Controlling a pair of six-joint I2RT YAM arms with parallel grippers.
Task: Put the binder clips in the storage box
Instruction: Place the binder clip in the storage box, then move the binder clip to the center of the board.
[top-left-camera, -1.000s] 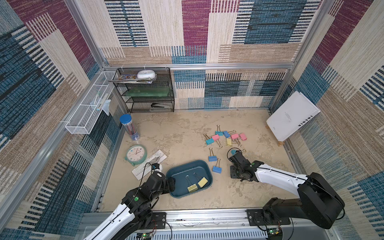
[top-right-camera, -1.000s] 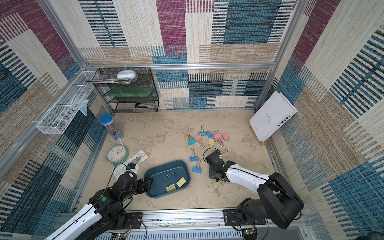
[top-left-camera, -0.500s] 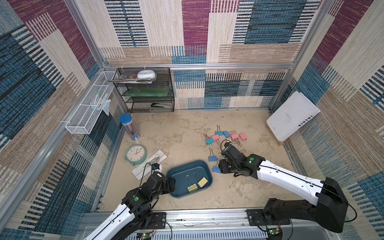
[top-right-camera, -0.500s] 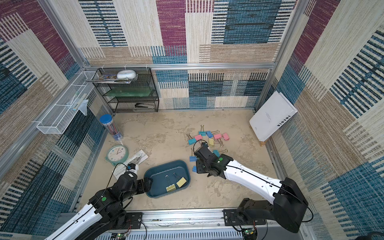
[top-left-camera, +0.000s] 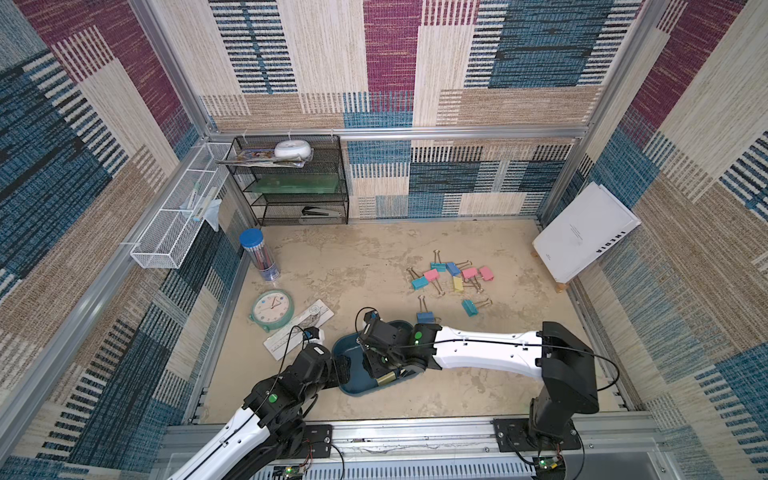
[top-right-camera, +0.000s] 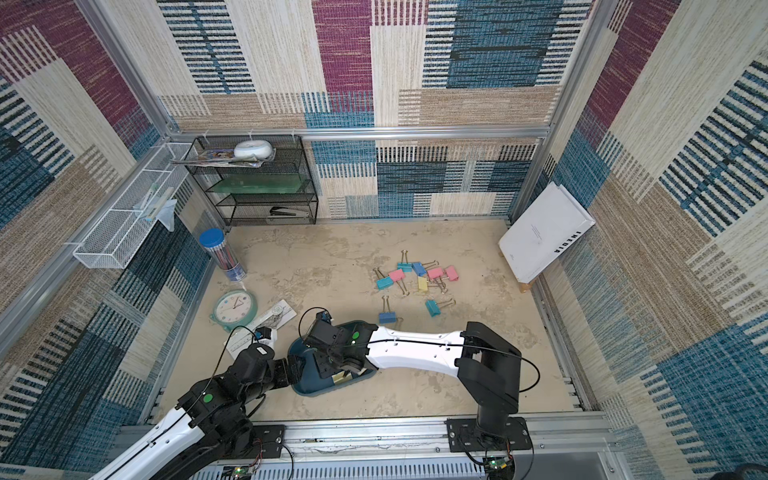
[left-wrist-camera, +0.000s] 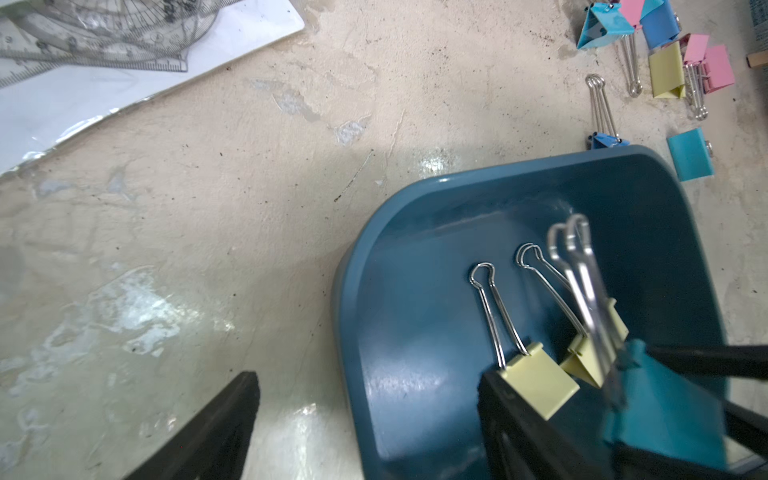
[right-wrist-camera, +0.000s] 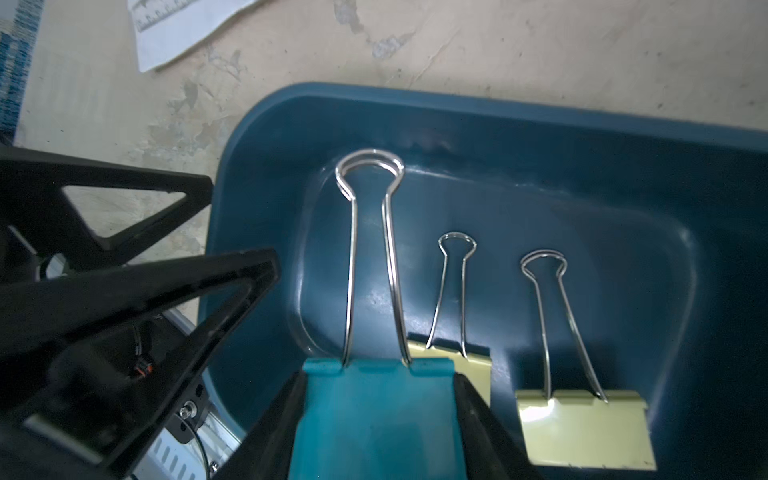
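inventory of the enclosure, left to right.

- white wire-mesh basket (top-left-camera: 166, 241): fixed to the left wall, raised off the floor (top-left-camera: 365, 266); a few pens lie in it.
- black mesh shelf rack (top-left-camera: 299, 183): back left corner; a black stapler (top-left-camera: 320, 212) on its lowest shelf.
- pencil tube (top-left-camera: 261, 257): clear, blue cap, upright by the left wall.
- clock (top-left-camera: 272, 309): mint rim, face up on the floor, just in front of the tube.
- ruler set (top-left-camera: 301, 328): clear rulers in a plastic sleeve, just beside the clock.
- left gripper (top-left-camera: 343, 370): jaws wide apart and holding nothing. they straddle the box's left wall, with one finger (left-wrist-camera: 208, 428) outside over the floor and the other (left-wrist-camera: 519, 432) inside, just beside a yellow clip.
- storage box (top-left-camera: 359, 390): dark teal-blue tub with rounded corners, flat on the floor at front centre, between the two arms.
- yellow binder clips (right-wrist-camera: 582, 428): two, lying on the box's bottom side by side, wire handles pointing the same way. one is partly hidden behind the held clip.
- right gripper (right-wrist-camera: 379, 386): fingers clamped on the body of a teal binder clip (right-wrist-camera: 374, 432), held over the inside of the box with its paired wire handles sticking out ahead. whether the clip touches the bottom cannot be told.
- blue binder clip (top-left-camera: 424, 317): on the floor just beyond the box's far rim.
- loose binder clips (top-left-camera: 431, 275): teal, pink, blue and yellow, clustered on the floor right of centre, well apart from the box. one more teal clip (top-left-camera: 468, 307) lies alone, nearer the front.
- white book (top-left-camera: 582, 237): leaning at the right wall on a small wooden stand.
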